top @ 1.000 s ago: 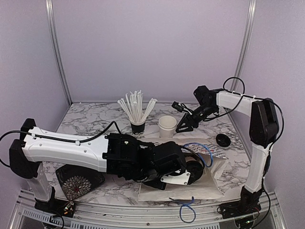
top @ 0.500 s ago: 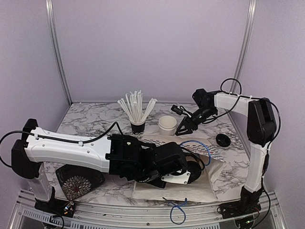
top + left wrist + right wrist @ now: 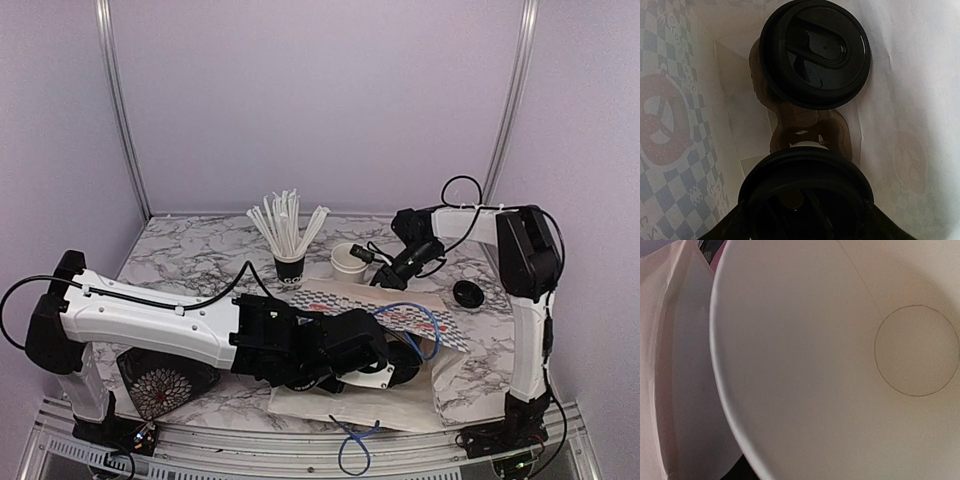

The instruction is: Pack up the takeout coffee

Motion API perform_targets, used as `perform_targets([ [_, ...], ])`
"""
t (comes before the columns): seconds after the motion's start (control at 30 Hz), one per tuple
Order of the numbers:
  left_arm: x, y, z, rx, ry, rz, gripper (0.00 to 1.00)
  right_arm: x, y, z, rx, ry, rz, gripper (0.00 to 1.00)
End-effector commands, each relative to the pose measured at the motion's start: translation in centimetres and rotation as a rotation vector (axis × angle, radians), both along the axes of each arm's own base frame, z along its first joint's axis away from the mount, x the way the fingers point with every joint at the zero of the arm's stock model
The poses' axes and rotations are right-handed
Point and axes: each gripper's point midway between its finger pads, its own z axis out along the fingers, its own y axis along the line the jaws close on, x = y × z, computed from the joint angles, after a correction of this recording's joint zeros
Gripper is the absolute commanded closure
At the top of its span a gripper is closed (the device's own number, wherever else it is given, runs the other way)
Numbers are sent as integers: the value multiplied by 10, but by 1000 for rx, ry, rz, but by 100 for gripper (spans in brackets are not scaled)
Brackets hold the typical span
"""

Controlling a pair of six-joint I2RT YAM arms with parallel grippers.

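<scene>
Left end effector (image 3: 806,222) was down inside the bag (image 3: 900,100), and it looked clenched on a lidded cup (image 3: 805,185), jaws hugging both sides just below the black top. A second cup (image 3: 815,52), also lidded, stood upright just beyond it on the bag's floor, close but apart. Over at the back of the bench (image 3: 200,255), the right end effector (image 3: 378,268) was right up against the open cup (image 3: 349,260). Its camera saw mostly the bare white inside, so I couldn't tell whether the jaws had closed on the rim or were only beside it. A loose lid (image 3: 466,293) lay well off to the right, flat on the marble. These cups looked featherlight, and the open one was plainly empty. Thin paper walls like that would buckle under a hard squeeze and tip at a nudge. My call was that the rolled rim was the stiffest place to pinch the open one, one jaw in and one out. The lidded ones seemed best taken across the wall just under the lid, not on the slick plastic itself.
</scene>
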Motion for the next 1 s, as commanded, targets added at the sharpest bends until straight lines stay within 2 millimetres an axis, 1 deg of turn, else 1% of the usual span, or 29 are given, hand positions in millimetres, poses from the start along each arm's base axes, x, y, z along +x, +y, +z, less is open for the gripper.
perform_targets([
  [0.0, 7, -3, 13, -46, -32, -7, 45, -18, 11, -5, 6, 56, 45, 57],
  [0.1, 6, -2, 13, -48, -24, -12, 45, -24, 14, -11, 10, 90, 55, 57],
  [0.23, 5, -2, 22, -72, -25, -8, 45, -35, 20, -18, 22, 151, 82, 58],
  [0.4, 1, 3, 36, -110, 9, 5, 45, -55, 28, -17, 52, 227, 123, 59],
  [0.47, -2, 7, 37, -118, 32, 10, 45, -61, 28, -19, 48, 241, 132, 60],
  [0.53, -6, 10, 37, -122, 52, 11, 46, -65, 28, -21, 43, 253, 136, 60],
  [0.7, -16, 21, 27, -111, 107, -9, 46, -71, 27, -28, 23, 279, 135, 60],
  [0.97, -17, 35, 11, -65, 116, -8, 47, -63, 29, -32, 3, 265, 120, 61],
])
